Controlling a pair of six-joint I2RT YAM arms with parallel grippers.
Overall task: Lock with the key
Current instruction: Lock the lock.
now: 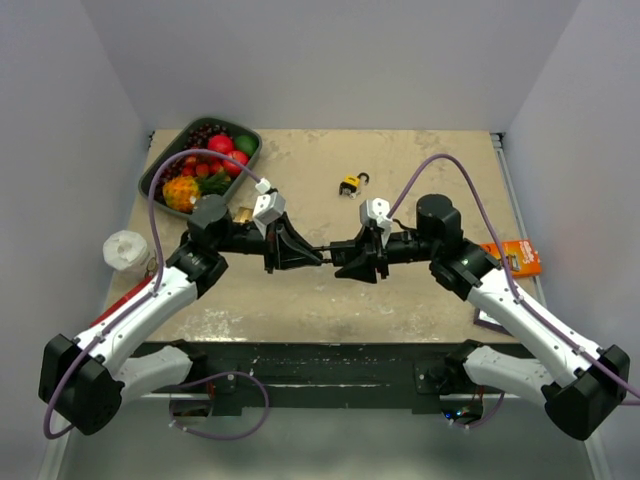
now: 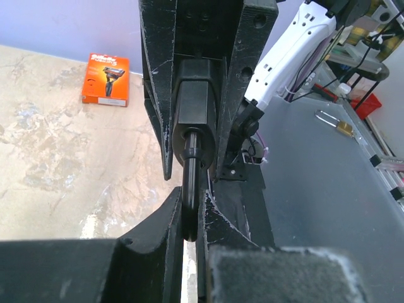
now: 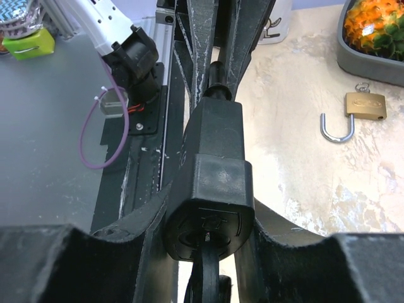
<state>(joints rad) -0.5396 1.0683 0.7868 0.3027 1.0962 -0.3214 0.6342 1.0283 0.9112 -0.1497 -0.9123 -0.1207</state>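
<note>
A black padlock (image 3: 214,145) is held in the air between my two grippers, above the middle of the table. My right gripper (image 3: 211,196) is shut on the padlock's body. A black key (image 3: 211,278) sits in the keyhole on the near end of the body. My left gripper (image 2: 189,221) is shut on the padlock's shackle (image 2: 190,177), seen edge-on, which runs up into the body (image 2: 192,101). In the top view the left gripper (image 1: 318,257) and right gripper (image 1: 345,264) meet tip to tip.
An open brass padlock (image 3: 365,105) lies on the table near the grey fruit tray (image 1: 150,178). A yellow-and-black padlock (image 1: 352,184) lies further back. An orange razor box (image 1: 515,257) is at the right edge, a white cup (image 1: 125,250) at the left.
</note>
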